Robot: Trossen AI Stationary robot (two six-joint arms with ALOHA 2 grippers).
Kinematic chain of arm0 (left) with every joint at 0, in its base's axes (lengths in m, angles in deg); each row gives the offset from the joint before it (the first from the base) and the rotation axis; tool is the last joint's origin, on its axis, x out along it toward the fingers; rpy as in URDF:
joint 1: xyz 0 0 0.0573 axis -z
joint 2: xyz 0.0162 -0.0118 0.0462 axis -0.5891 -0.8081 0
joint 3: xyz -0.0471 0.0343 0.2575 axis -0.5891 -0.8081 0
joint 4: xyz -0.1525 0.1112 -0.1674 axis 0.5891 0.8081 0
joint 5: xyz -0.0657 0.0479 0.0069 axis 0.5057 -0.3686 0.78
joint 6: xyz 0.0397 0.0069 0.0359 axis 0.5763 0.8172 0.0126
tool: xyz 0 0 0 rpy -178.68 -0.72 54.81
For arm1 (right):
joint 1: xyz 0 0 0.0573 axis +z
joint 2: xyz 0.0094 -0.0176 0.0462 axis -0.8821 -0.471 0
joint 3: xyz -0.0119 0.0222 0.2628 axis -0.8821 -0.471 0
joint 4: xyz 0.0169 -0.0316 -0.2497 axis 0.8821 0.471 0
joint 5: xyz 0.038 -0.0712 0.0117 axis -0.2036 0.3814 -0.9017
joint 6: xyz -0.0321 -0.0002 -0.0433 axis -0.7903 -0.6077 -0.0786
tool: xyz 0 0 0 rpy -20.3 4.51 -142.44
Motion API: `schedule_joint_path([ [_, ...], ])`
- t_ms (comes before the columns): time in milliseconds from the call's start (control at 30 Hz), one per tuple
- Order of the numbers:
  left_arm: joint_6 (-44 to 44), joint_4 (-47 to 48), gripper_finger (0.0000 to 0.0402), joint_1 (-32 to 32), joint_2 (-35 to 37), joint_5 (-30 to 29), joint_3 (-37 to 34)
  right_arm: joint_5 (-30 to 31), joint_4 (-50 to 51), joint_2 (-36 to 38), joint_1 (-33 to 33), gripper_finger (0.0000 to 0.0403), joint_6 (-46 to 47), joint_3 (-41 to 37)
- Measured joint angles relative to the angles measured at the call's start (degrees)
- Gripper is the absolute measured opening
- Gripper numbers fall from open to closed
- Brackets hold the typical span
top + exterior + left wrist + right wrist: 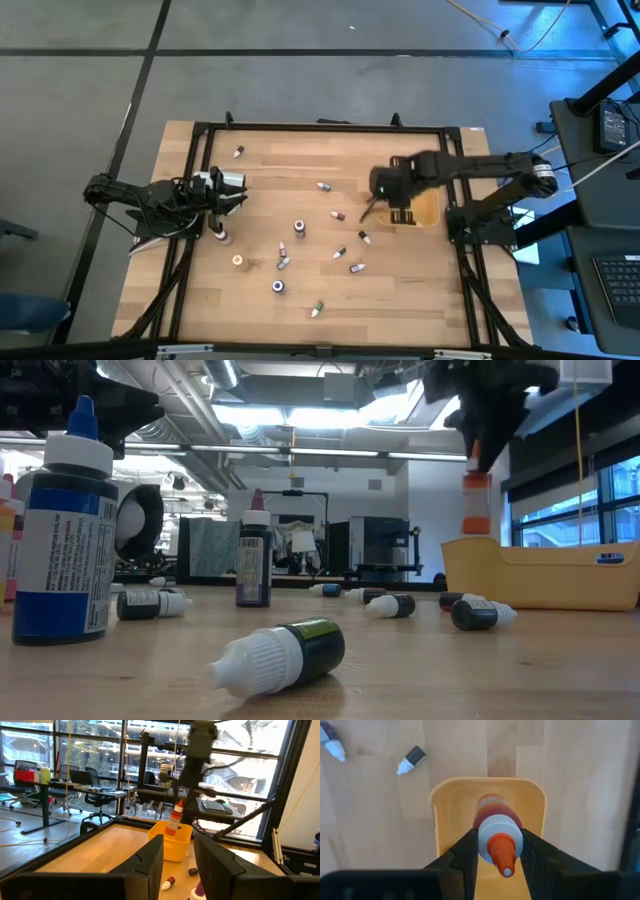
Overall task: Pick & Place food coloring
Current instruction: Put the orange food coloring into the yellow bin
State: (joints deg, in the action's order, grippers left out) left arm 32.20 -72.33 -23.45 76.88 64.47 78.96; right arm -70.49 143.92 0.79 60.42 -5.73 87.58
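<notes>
Orange-capped food coloring bottle pinched by the neck between the right gripper fingers, hanging upright over the yellow tray near the table's right side. Bottom of the bottle hidden by its own cap in the right wrist view. More small bottles scattered on the wooden table (colours hard to make out from above), such as one lying by the front edge. Left gripper raised at the left side, jaws nearly together, holding nothing seen.
</notes>
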Motion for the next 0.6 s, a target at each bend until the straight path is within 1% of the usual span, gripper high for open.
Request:
schedule_joint_path([
  [100, 0.00, 0.02, 0.0104, -0.02, 0.00, 0.01, -0.02, -2.40, -3.26, -0.06, -3.06, 0.0124, -1.31, -2.45],
  [200, 0.00, 0.00, 0.0103, -0.02, 0.01, 0.01, 0.00, -2.87, -5.20, -0.07, -5.07, 0.0124, -4.00, -6.55],
  [367, 0.00, 0.02, 0.0102, -0.02, 0.00, 0.00, 0.00, -2.77, -10.40, -0.11, -7.68, 0.0124, -5.56, -12.15],
  [600, 0.00, 0.01, 0.0106, -0.01, 0.00, 0.00, -0.01, -2.65, -16.52, -0.08, -11.94, 0.0124, -8.35, -16.18],
])
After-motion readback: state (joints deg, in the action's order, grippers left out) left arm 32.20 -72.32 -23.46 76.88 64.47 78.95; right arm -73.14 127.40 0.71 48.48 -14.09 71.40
